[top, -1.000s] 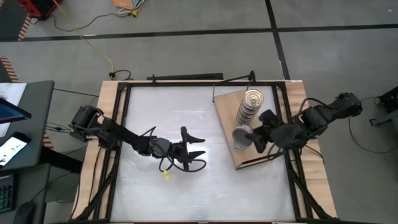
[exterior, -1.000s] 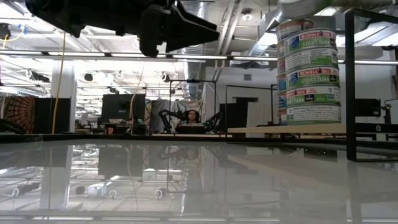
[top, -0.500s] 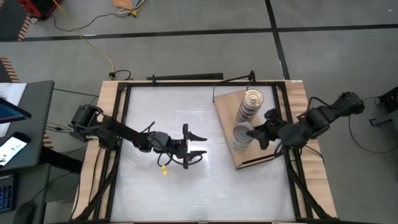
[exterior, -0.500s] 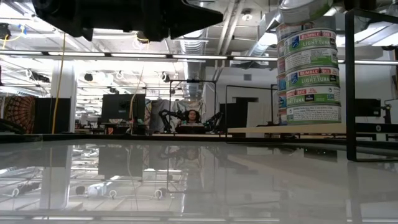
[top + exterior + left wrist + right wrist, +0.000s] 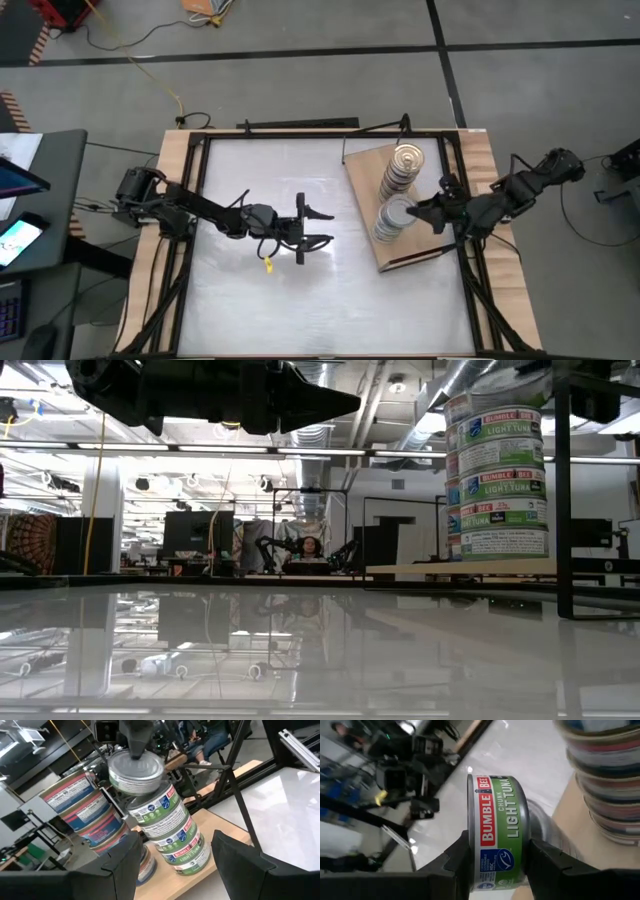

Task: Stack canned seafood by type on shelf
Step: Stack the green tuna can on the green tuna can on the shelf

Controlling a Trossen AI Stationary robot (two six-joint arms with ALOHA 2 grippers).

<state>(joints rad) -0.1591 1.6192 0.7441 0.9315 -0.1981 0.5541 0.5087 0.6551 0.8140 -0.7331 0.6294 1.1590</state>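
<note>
Over on the left, my left gripper (image 5: 316,226) hovers above the white table (image 5: 250,180) near its middle, fingers spread apart with nothing between them, pointed toward the shelf (image 5: 363,170). That wooden board lies at the table's right side and carries two stacks of canned seafood: the far stack (image 5: 403,168) with red-and-blue labels and the near stack (image 5: 395,217) of green-labelled tuna tins. At the right, my right gripper (image 5: 428,209) is clamped on a green light tuna tin (image 5: 501,834), holding it on top of the near stack.
</note>
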